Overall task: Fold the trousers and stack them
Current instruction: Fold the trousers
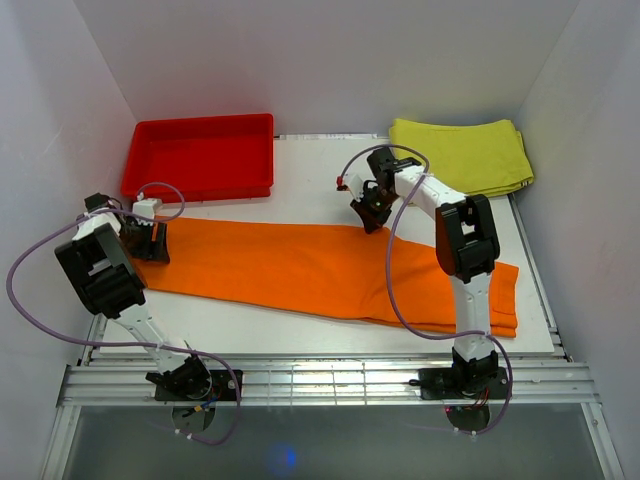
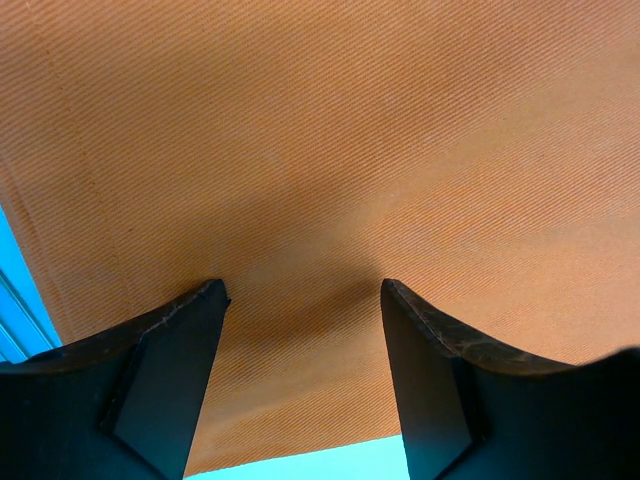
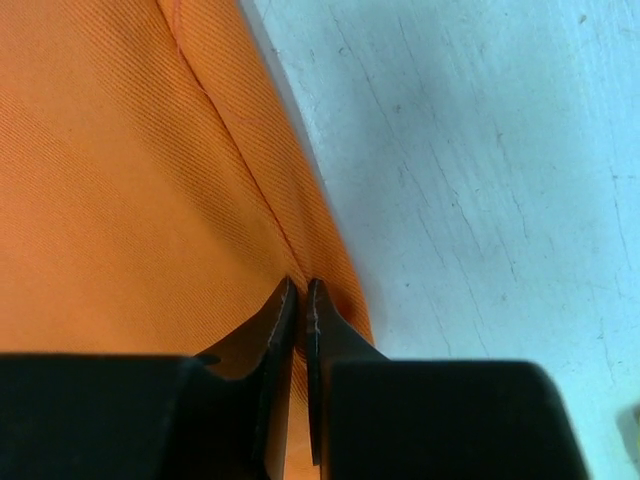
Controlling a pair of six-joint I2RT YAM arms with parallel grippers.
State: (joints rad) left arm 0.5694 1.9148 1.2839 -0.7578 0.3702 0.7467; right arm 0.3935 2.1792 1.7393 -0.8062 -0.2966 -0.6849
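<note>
The trousers [image 1: 300, 268] lie flat across the surface [image 1: 310, 190], nearly side to side. The right gripper [image 3: 302, 290] is pinched tight on their far edge (bare surface just beyond). The left gripper [image 2: 303, 290] stands wide over the left end, near the hem. A red tray [image 1: 200, 122] and a yellow-green cloth [image 1: 465, 155] line the back.

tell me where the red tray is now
In the top view the red tray sits at the far left corner of the table, just beyond the orange trousers, opposite the yellow-green cloth at far right.
</note>
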